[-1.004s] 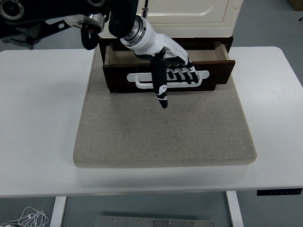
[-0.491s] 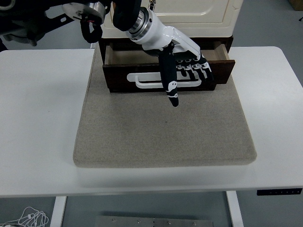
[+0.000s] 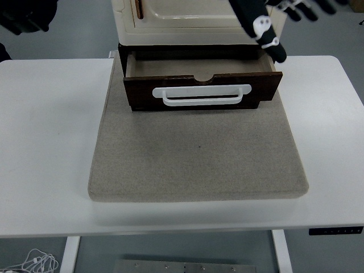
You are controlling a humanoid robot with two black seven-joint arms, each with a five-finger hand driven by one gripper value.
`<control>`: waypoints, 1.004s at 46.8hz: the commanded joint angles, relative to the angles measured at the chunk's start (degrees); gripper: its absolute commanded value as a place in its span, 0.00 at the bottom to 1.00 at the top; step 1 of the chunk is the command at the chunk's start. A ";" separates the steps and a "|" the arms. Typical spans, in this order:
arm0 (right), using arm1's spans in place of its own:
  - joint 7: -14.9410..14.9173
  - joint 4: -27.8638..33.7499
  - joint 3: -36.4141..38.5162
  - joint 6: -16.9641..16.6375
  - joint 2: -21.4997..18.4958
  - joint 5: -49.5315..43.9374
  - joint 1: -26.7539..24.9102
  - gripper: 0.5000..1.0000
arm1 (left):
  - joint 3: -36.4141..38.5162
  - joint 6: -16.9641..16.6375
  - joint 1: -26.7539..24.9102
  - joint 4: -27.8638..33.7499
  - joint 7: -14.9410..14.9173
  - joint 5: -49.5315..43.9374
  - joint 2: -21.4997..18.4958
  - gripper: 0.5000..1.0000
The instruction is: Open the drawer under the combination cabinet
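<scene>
On the left, the white table shows bare, with no arm resting there. At centre, the grey mat carries the combination cabinet, and under the cabinet the dark wooden drawer stands pulled out toward the table's near edge, its inside looking empty, its white handle free of any grip. Up right of the cabinet, a black hand hangs clear, fingers loosely extended, holding nothing. By the look of it the opening step is done; next is only to pull that arm away.
</scene>
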State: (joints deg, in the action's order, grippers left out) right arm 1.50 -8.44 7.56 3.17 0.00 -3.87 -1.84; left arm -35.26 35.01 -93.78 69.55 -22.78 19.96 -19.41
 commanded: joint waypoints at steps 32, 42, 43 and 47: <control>0.00 0.00 0.00 -0.01 0.00 0.00 0.00 0.85 | -24.77 -32.71 1.05 -11.88 33.94 0.43 -2.03 1.00; 0.00 0.00 0.00 -0.01 0.00 0.00 0.00 0.85 | -24.34 -45.19 0.70 -20.67 35.09 0.43 -3.97 1.00; 0.00 -0.09 0.00 -0.01 0.00 0.00 0.00 0.85 | -24.07 -46.24 0.61 -21.98 35.09 0.43 -4.06 1.00; 0.00 0.00 0.00 -0.01 0.00 0.00 0.00 0.85 | -23.89 -48.54 0.44 -28.22 34.65 -0.19 -4.14 1.00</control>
State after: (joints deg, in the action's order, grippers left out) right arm 1.50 -8.46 7.56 3.17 0.00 -3.87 -1.84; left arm -59.26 -11.82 -93.14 46.01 12.26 20.32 -23.45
